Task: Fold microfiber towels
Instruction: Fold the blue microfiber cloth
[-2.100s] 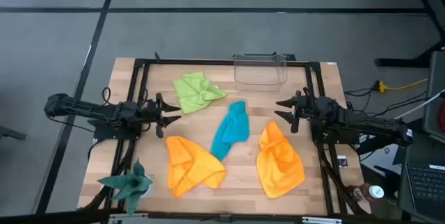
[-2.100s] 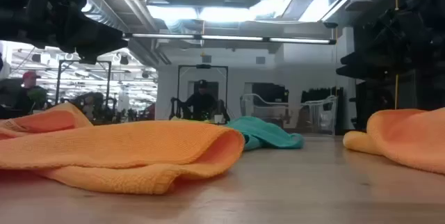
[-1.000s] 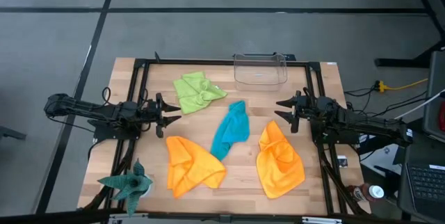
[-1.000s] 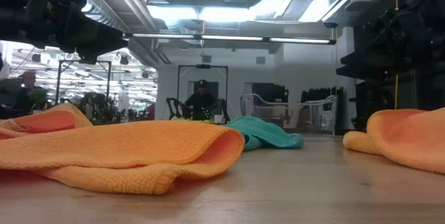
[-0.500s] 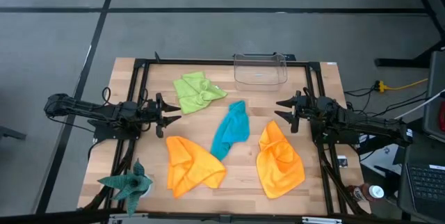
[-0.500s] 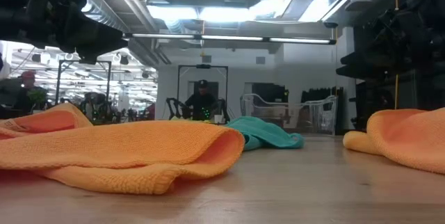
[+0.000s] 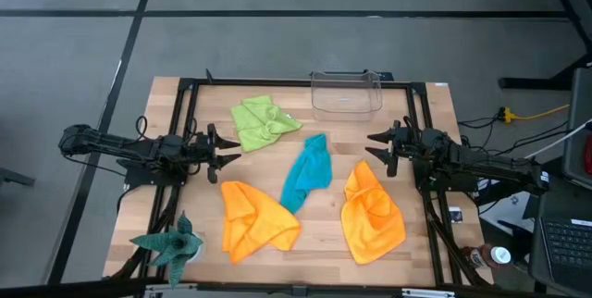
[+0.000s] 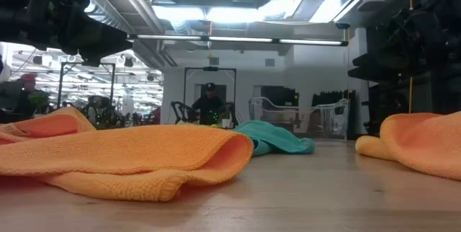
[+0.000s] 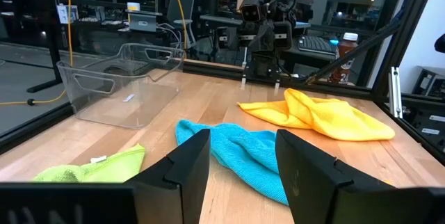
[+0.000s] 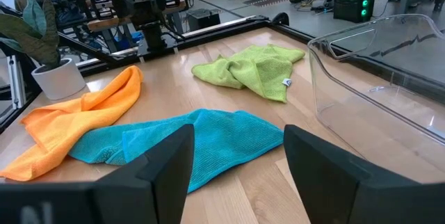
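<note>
The left gripper [image 7: 225, 153] hangs at the table's left edge with its jaws part open and nothing between them, and the right gripper [image 7: 377, 149] mirrors it at the right edge, also part open and empty; both face inward across the table [image 7: 324, 238]. Between them lie the four towels, all crumpled and unfolded: the green towel [image 7: 261, 121] toward the far left, the teal towel [image 7: 308, 172] in the middle, one orange towel [image 7: 254, 218] near the front left and the other orange towel [image 7: 372, 212] just in front of the right gripper. Folding looks not yet begun; the step in hand appears to be choosing a first towel. The next move probably calls for a reach to a corner, then spreading the cloth flat before any fold. The clear bin [image 7: 347, 93] at the far edge, beside the green towel, holds no towel; the right wrist view shows it bare.
</note>
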### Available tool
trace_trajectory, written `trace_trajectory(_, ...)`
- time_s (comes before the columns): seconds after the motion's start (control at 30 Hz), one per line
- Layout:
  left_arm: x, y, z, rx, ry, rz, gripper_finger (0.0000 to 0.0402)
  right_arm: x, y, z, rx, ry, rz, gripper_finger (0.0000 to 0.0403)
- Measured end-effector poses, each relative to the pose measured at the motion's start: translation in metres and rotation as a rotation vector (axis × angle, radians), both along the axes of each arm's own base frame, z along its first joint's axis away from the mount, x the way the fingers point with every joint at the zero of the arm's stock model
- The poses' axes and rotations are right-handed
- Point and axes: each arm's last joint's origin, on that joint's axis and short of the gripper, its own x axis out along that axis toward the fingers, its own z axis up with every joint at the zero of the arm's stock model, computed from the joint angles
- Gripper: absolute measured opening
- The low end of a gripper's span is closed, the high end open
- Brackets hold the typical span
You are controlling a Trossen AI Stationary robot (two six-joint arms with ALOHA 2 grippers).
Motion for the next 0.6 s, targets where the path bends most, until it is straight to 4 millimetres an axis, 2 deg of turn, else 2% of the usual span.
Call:
trace_trajectory(0.23, 0.0, 0.0, 0.0, 0.002, 0.0, 0.0, 0.0157, 0.0, 0.0, 0.0, 0.008, -0.005, 0.003, 0.0225)
trace_trajectory(0.43, 0.0, 0.0, 0.001, 0.008, -0.005, 0.0, 0.0157, 0.001, 0.003, 0.005, 0.001, -0.053, 0.11, 0.0225)
trace_trajectory(0.6, 0.0, 0.0, 0.005, -0.109, -0.068, 0.001, 0.0157, 0.001, 0.002, 0.011, -0.025, -0.115, 0.077, 0.0225)
